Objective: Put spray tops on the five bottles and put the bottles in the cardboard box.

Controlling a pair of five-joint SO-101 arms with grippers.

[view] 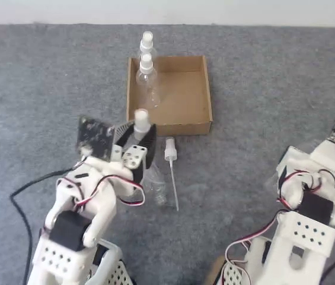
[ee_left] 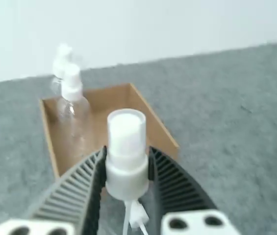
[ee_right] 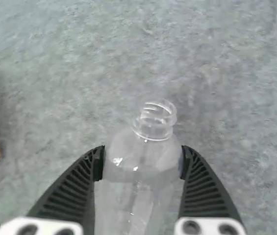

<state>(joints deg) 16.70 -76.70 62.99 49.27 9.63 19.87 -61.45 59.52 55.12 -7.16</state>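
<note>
Left claw clamped spray top, tube hanging; right claw clamped uncapped bottle. Step needed tube centred over neck, lowered straight, then twisted.

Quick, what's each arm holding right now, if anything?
Left end effector: closed on a white plastic spray top.
Right end effector: closed on a clear plastic bottle with an uncapped neck.
</note>
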